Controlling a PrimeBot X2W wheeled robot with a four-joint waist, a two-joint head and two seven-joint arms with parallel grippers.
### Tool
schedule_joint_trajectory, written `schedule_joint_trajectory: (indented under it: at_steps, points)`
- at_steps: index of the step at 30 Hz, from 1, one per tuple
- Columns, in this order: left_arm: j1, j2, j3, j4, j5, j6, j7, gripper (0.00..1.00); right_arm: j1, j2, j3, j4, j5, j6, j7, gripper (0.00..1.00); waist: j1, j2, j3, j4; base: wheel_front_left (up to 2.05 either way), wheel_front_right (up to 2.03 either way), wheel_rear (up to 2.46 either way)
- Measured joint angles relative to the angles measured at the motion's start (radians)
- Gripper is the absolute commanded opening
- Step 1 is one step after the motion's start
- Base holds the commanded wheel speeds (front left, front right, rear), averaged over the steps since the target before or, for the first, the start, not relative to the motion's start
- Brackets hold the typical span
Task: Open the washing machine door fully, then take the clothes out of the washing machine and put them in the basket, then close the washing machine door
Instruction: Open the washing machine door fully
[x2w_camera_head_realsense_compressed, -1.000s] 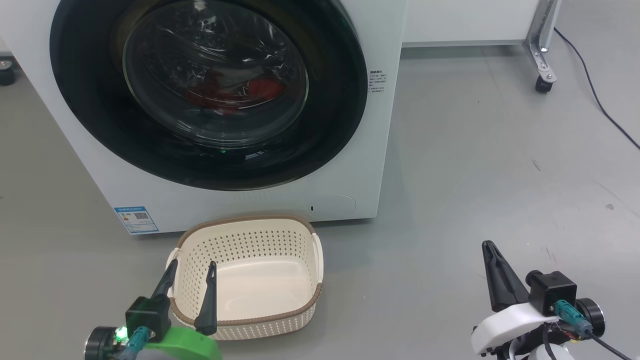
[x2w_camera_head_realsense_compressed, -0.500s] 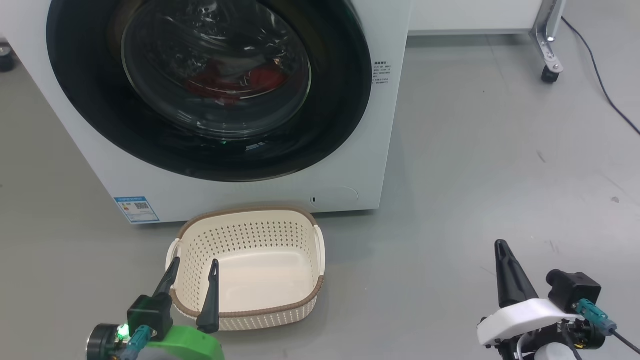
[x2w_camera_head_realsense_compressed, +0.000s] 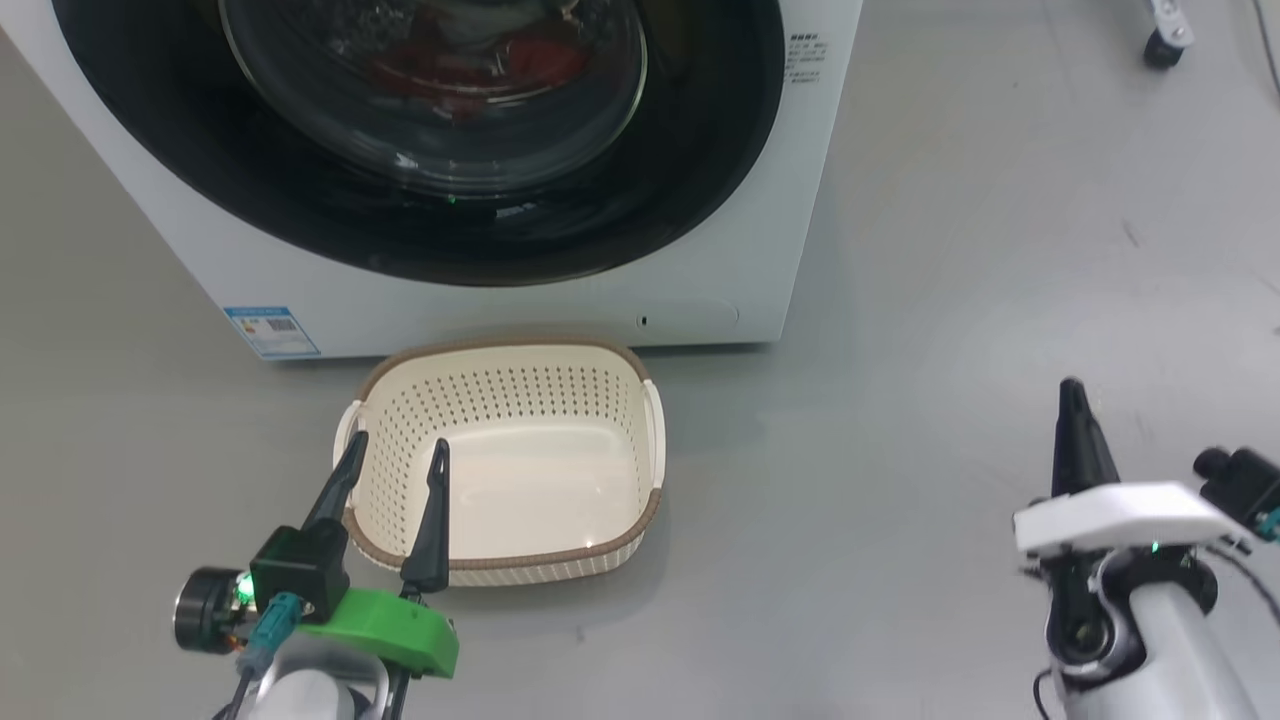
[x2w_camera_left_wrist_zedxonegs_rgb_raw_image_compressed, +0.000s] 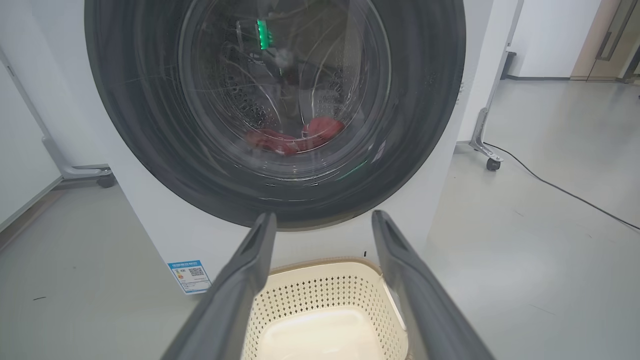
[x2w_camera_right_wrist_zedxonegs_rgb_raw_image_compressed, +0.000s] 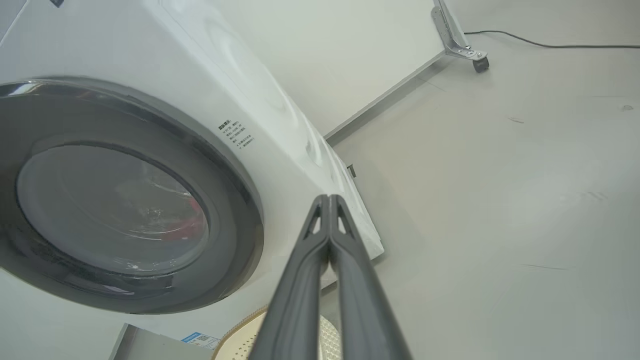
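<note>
The white washing machine fills the top of the head view. Its round black door lies flush against the front. Red clothes show through the glass, low in the drum. The cream basket stands on the floor before the machine, with nothing in it. My left gripper hangs open over the basket's near left corner. My right gripper is shut on nothing, well right of the basket over bare floor.
A blue label sticker marks the machine's lower left corner. A metal leg on a caster stands at the far right, with a dark cable along the grey floor.
The head camera has tilted down, so the machine and basket sit higher in the picture. My right arm has moved sideways and turned. The left gripper stays open over the basket.
</note>
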Motion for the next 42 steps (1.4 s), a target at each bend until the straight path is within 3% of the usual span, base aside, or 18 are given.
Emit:
schedule_joint_trajectory:
  at_steps: [11, 20, 29, 42]
  points:
    - [-0.081, -0.005, -0.006, -0.034, 0.014, -0.014, 0.000, 1.00, -0.234, -0.001, -0.087, -0.001, 0.340, 0.014, 0.140, 0.00, 0.0000, 0.0000, 0.123, 0.025, 0.00, 0.00, 0.00]
    - [-0.133, -0.009, -0.012, -0.052, 0.014, -0.027, 0.000, 1.00, -0.423, -0.005, -0.138, 0.010, 0.528, 0.016, 0.259, 0.00, 0.0000, 0.0001, 0.215, 0.056, 0.00, 0.00, 0.00]
    - [-0.175, -0.015, -0.030, -0.054, 0.015, -0.036, 0.000, 1.00, -0.586, -0.027, -0.155, 0.045, 0.610, -0.003, 0.371, 0.00, 0.0000, 0.0000, 0.288, 0.096, 0.00, 0.00, 0.00]
    - [-0.222, -0.019, -0.058, -0.052, 0.015, -0.055, 0.000, 1.00, -0.797, -0.089, -0.117, 0.095, 0.623, -0.030, 0.488, 0.00, 0.0000, 0.0000, 0.356, 0.154, 0.00, 0.00, 0.00]
